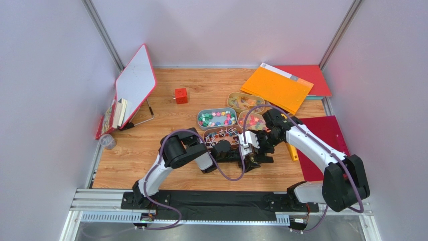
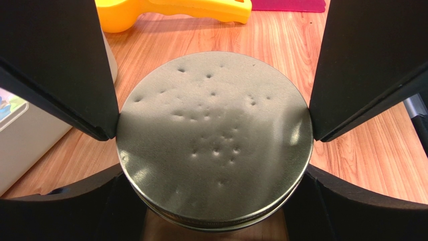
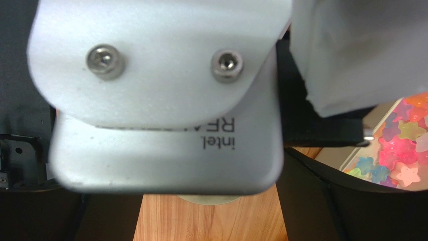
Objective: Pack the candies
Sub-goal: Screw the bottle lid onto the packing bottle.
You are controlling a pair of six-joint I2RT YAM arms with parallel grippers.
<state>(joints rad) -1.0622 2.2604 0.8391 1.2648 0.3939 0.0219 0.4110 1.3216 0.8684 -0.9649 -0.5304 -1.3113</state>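
Wooden desk (image 1: 125, 165), white walls all round. The left hand (image 2: 213, 134) is clamped on a round metal lid (image 2: 211, 170), one finger touching each side of its rim. The candies (image 1: 217, 118) sit in oval tins (image 1: 199, 116) just beyond that hand, mid-desk. The right hand (image 1: 260, 144) hangs over the left wrist. A silver camera housing (image 3: 161, 100) blocks its view, so I can't tell its grip.

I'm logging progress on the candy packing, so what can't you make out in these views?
Right wrist view: a silver camera housing fills the frame, hiding whether the right claw is open or holding anything.
Left wrist view: the round lid covers whatever lies beneath it.
Top view: the candies are too small to count; the arms cover part of one tray.
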